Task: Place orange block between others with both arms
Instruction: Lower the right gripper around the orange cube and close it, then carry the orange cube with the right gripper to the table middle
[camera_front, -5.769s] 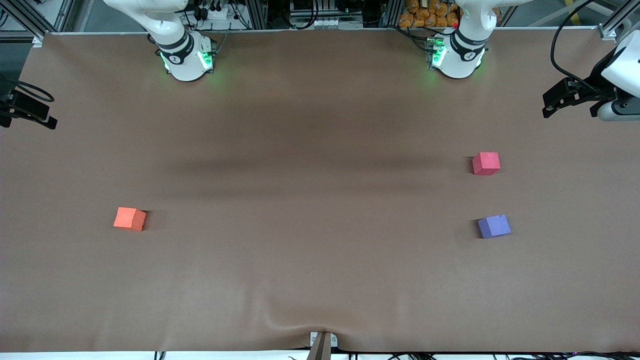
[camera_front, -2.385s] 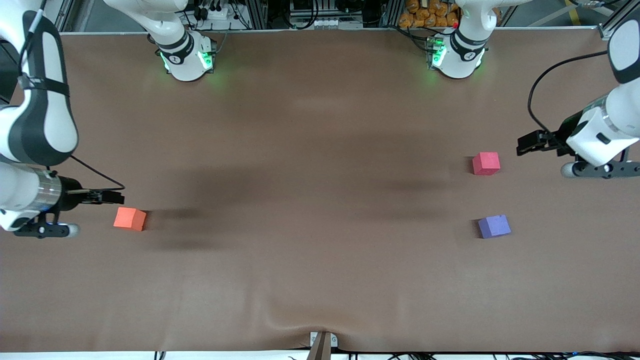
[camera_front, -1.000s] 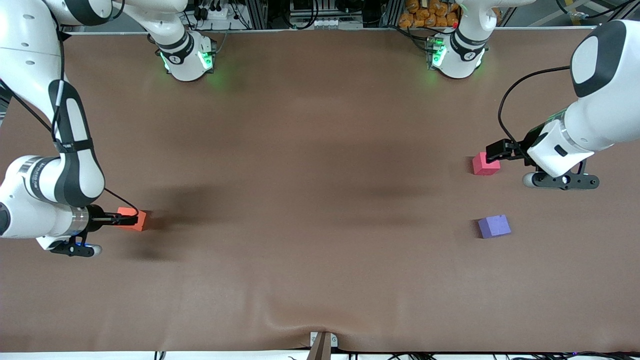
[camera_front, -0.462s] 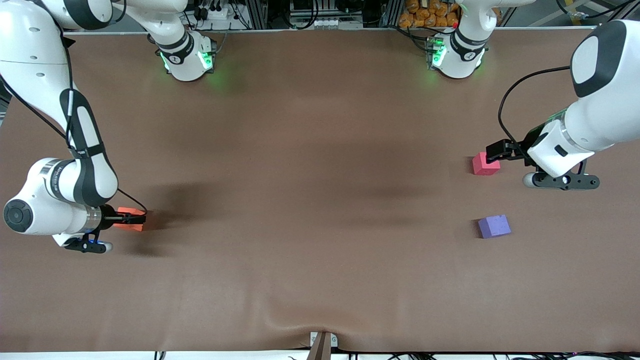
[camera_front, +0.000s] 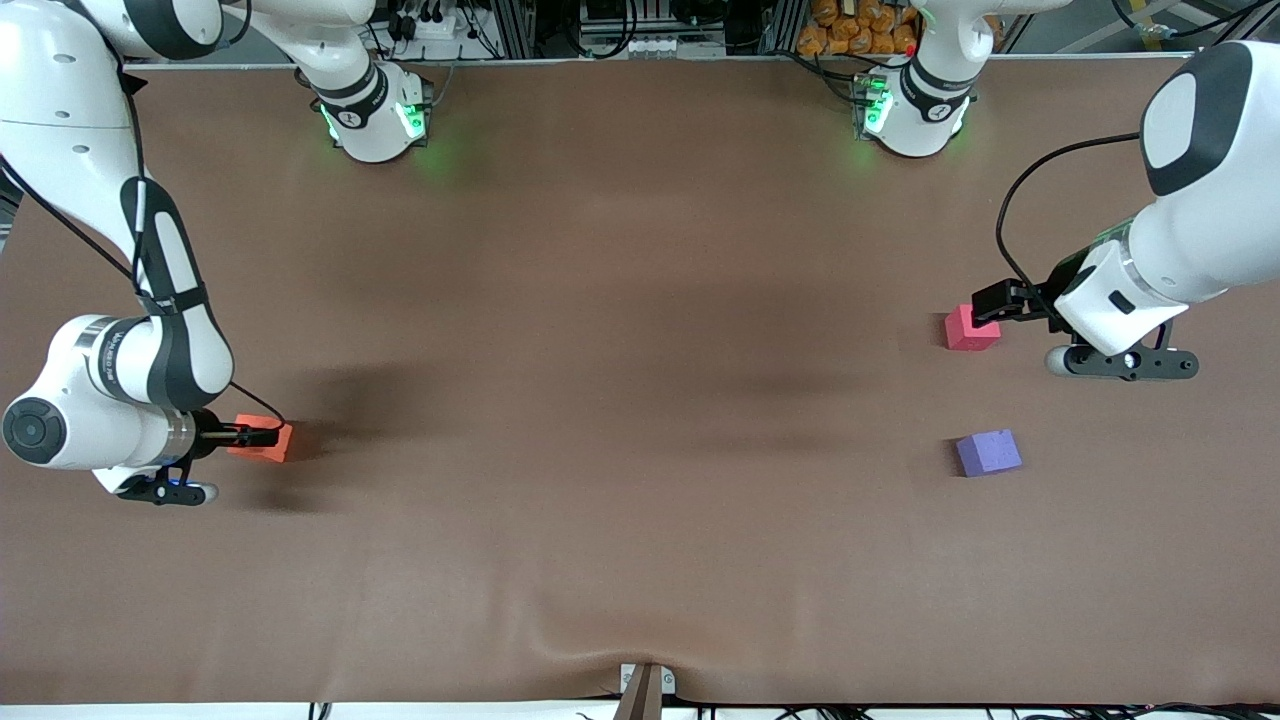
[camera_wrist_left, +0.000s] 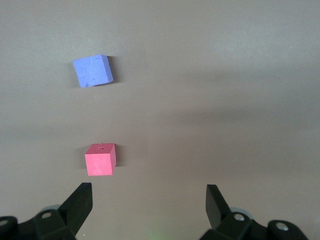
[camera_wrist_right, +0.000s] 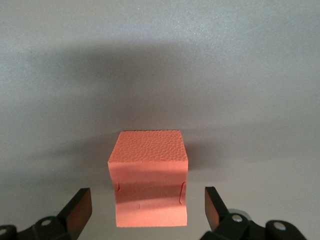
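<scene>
The orange block (camera_front: 262, 440) (camera_wrist_right: 149, 177) rests on the tabletop (camera_front: 640, 400) toward the right arm's end. The right pincer (camera_front: 262, 436) (camera_wrist_right: 148, 210) stands wide at the block, one finger on each side, not gripping. The red cube (camera_front: 971, 327) (camera_wrist_left: 100, 160) sits at 12 o'clock from the purple cube (camera_front: 988, 452) (camera_wrist_left: 92, 70). The left pincer (camera_front: 988, 302) (camera_wrist_left: 149, 205), wide, hovers high above the table, holding nothing.

You are looking at a robotics lab: two white robot arms (camera_front: 130, 330) bolted to a brown-covered table (camera_front: 640, 400), with aluminium framing (camera_front: 520, 25) and black cables (camera_front: 620, 20) at its far edge.
</scene>
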